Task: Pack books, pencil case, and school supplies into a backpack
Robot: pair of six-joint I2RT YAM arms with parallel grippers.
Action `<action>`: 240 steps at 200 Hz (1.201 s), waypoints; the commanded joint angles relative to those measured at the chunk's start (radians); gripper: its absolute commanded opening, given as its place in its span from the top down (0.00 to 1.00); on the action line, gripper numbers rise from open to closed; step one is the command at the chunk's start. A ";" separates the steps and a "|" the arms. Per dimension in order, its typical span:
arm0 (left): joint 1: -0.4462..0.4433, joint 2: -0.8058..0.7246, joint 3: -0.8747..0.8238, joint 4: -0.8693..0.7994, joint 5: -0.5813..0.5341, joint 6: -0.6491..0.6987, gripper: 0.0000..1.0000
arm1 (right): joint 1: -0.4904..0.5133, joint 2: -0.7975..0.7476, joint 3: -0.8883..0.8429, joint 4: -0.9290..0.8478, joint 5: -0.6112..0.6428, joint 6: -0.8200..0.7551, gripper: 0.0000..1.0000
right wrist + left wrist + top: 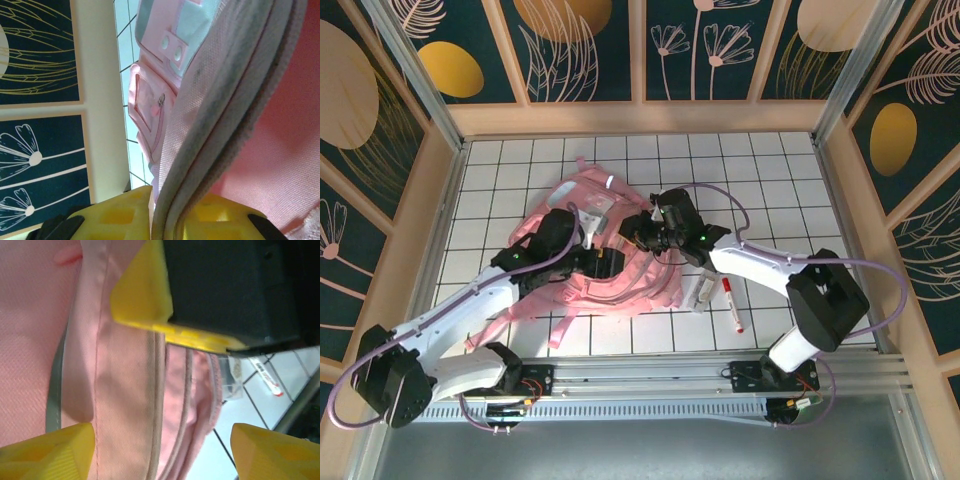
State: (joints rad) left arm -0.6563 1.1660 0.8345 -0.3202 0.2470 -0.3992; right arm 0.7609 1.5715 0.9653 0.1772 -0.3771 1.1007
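The right gripper (167, 215), pinching the backpack (625, 290) rim, should lift it open while the wide-open left gripper (162, 450) closes on the backpack's edge.

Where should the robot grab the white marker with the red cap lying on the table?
Probably the middle of the short white marker with the red cap, coming straight down from above. It lies flat on the white tiled table, apart from the soft pink fabric backpack, so the grip should close across its thin width.
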 commanded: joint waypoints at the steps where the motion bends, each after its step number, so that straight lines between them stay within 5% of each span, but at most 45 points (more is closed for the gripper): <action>1: -0.030 0.061 0.096 -0.031 -0.238 0.076 0.28 | -0.005 0.017 0.057 0.031 -0.032 0.029 0.80; 66: -0.195 0.175 0.101 0.010 -0.531 0.030 0.39 | -0.008 0.025 0.073 0.006 -0.005 0.053 0.80; 91: -0.195 0.198 0.128 -0.055 -0.677 0.013 0.74 | -0.011 0.013 0.067 -0.033 0.027 0.040 0.79; 110: -0.195 0.181 0.127 -0.056 -0.683 0.056 1.00 | -0.031 -0.006 0.061 -0.115 0.051 0.021 0.64; 140: -0.195 0.136 0.117 -0.018 -0.576 0.085 1.00 | -0.054 -0.118 0.031 -0.366 0.158 -0.070 0.37; 170: -0.185 0.107 0.107 0.033 -0.500 0.070 1.00 | -0.015 -0.257 -0.032 -0.614 0.378 -0.124 0.29; 200: -0.147 0.119 0.155 0.003 -0.441 0.035 1.00 | -0.010 -0.452 -0.182 -0.816 0.613 0.020 0.21; 240: -0.102 0.087 0.204 0.009 -0.322 0.000 1.00 | -0.002 -0.510 -0.268 -0.946 0.661 0.039 0.20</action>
State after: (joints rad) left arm -0.7792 1.3018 0.9752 -0.3744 -0.1669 -0.3637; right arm 0.7452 1.0523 0.7292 -0.6250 0.1814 1.1099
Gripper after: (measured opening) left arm 0.057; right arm 0.802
